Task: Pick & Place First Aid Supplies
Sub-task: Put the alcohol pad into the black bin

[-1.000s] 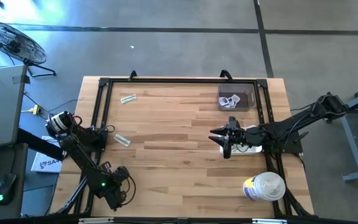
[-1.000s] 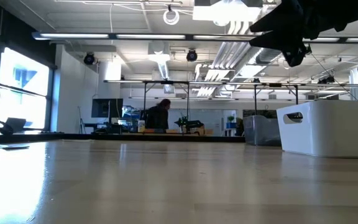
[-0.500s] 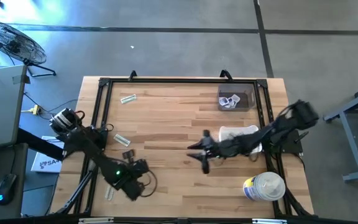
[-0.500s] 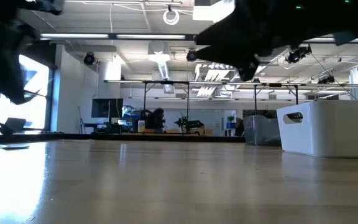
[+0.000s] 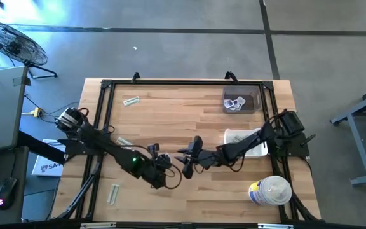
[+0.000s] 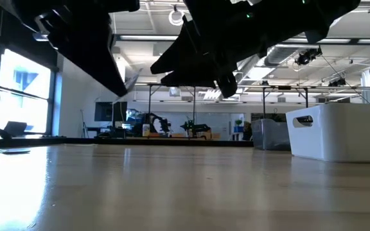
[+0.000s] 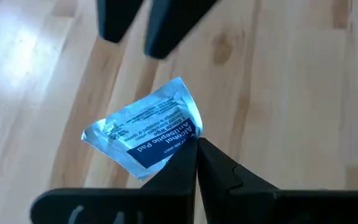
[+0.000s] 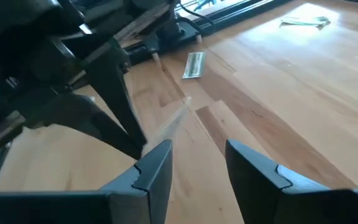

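Observation:
My left gripper (image 7: pixel 195 155) hangs over the table's middle (image 5: pixel 169 173) and is shut on a small white sachet with dark blue print (image 7: pixel 143 130). My right gripper (image 8: pixel 197 163) is open and faces it at close range (image 5: pixel 186 160). Its two fingers (image 7: pixel 122 18) stand just beyond the sachet without touching it. In the right wrist view the sachet (image 8: pixel 166 126) shows nearly edge-on, ahead of the gap. Three pale strip wrappers (image 5: pixel 131 100), (image 5: pixel 124 143), (image 5: pixel 114 193) lie flat on the wood. More sachets sit in a dark tray (image 5: pixel 240 102). My left gripper pinches the sachet by one corner (image 7: pixel 180 147) between its two fingertips. The rest of the packet sticks out past the fingers, slightly crumpled and tilted. It is lifted clear of the table.
A white bin (image 5: pixel 245 141) stands at the right side, and a large white tub with a yellow-blue label (image 5: pixel 270 191) sits near the right near corner. A black frame (image 5: pixel 103 114) runs along the left, far and right edges. Bare wood lies between the strips and the tray.
My left arm has swung from the near-left corner up and toward the table's middle, uncovering a strip wrapper near the left near edge. My right arm has moved from the white bin toward the left, until both grippers meet over the middle.

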Controlling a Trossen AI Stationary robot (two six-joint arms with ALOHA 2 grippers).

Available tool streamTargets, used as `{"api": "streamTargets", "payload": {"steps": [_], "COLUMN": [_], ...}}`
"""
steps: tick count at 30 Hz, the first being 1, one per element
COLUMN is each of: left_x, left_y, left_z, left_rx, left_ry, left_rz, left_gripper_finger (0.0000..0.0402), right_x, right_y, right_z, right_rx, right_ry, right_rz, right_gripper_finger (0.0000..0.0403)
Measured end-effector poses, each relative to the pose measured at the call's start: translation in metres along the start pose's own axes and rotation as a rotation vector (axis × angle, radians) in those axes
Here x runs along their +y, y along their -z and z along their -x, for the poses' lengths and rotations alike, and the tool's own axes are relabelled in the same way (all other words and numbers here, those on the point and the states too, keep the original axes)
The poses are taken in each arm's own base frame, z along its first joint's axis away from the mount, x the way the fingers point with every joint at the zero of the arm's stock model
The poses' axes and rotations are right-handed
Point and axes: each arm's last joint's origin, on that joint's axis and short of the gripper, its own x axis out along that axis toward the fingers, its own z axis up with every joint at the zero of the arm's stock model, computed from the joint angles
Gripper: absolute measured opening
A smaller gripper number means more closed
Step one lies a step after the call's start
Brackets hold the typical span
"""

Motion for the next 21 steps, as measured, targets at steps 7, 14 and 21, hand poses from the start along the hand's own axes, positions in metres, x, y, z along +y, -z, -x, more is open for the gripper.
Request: {"api": "streamTargets", "payload": {"steps": [7, 14, 21], "left_x": [0.0061, 0.0065, 0.0067], "left_y": [-0.0081, -0.0095, -0.0097], "left_z": [-0.0049, -0.0046, -0.0047], "left_rx": [-0.033, -0.059, -0.061], "left_ry": [-0.010, -0.036, -0.038], "left_rz": [0.026, 0.017, 0.017], "left_gripper_finger": [0.0004, 0.0004, 0.0004], "right_x": [0.0016, 0.0013, 0.0050], "right_y": [-0.0043, -0.0047, -0.0080], "right_z": [-0.0009, -0.0009, 0.0002], "right_rx": [-0.019, -0.028, -0.062], "right_ry": [-0.055, -0.043, -0.075], "right_rz": [-0.049, -0.056, -0.077], "right_gripper_finger": [0.0142, 0.0142, 0.0142]}}
